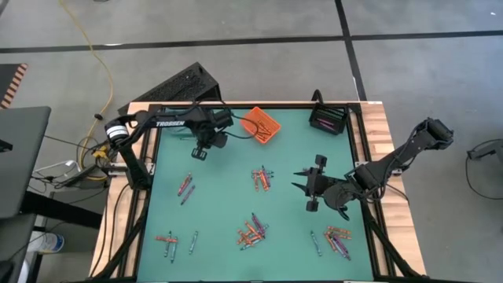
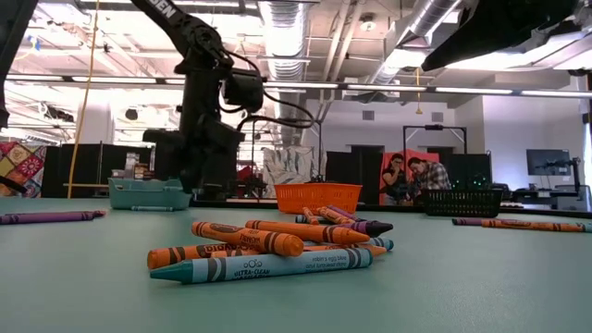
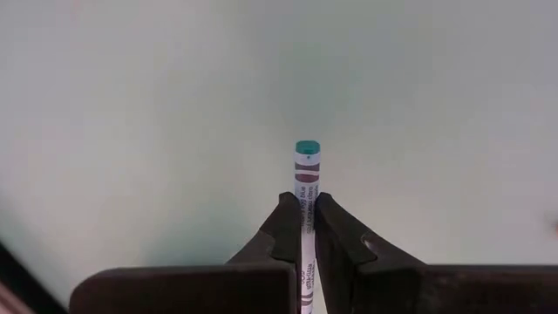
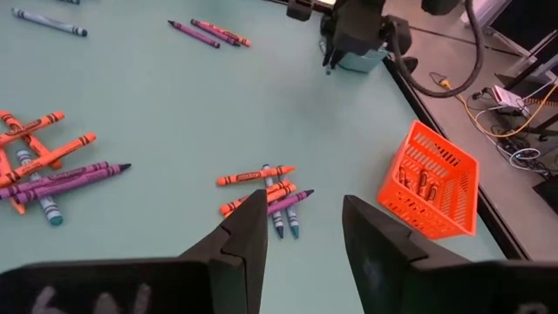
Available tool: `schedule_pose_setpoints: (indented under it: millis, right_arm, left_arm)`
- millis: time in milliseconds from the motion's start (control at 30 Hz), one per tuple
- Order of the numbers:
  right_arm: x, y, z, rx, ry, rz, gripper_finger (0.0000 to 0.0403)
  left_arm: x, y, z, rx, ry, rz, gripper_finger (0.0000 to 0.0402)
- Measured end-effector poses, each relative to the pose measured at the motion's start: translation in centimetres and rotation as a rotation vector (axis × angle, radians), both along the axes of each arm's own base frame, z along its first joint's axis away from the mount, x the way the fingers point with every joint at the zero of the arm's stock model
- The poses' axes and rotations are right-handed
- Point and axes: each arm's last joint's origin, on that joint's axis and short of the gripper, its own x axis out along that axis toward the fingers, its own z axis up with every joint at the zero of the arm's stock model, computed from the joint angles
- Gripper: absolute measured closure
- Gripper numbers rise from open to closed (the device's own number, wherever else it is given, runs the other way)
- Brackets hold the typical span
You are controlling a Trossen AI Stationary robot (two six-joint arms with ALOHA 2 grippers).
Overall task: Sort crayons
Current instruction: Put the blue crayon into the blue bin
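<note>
Left gripper (image 3: 302,228) at the far left of the table (image 1: 228,196), clamped on a teal crayon (image 3: 306,170) sticking out forward between the fingers. Right gripper (image 4: 301,231) near the right side, fingers apart, holding nothing. Other crayons (image 1: 262,178) scattered in small heaps across the table.

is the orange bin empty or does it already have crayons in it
Not empty: the orange bin already holds a few crayons, visible through its mesh wall in the right wrist view.
</note>
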Motion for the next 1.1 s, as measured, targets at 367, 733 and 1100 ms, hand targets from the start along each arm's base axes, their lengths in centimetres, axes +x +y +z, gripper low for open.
schedule_pose_setpoints:
  millis: [367,733,1100]
  right_arm:
    - [-0.4,-0.2,-0.5,0.002,0.053,-0.026,0.0255]
    - [-1.8,-1.7,-2.1,0.135,0.212,-0.181,0.0255]
    - [-4.1,-3.7,-3.3,0.181,0.418,-0.413,0.0255]
  left_arm:
    - [-1.8,2.7,2.6,0.036,-0.019,0.109,0.0401]
    - [-6.1,5.6,5.0,0.037,-0.071,0.273,0.0401]
    - [-8.4,7.3,3.7,0.047,-0.057,0.355,0.04]
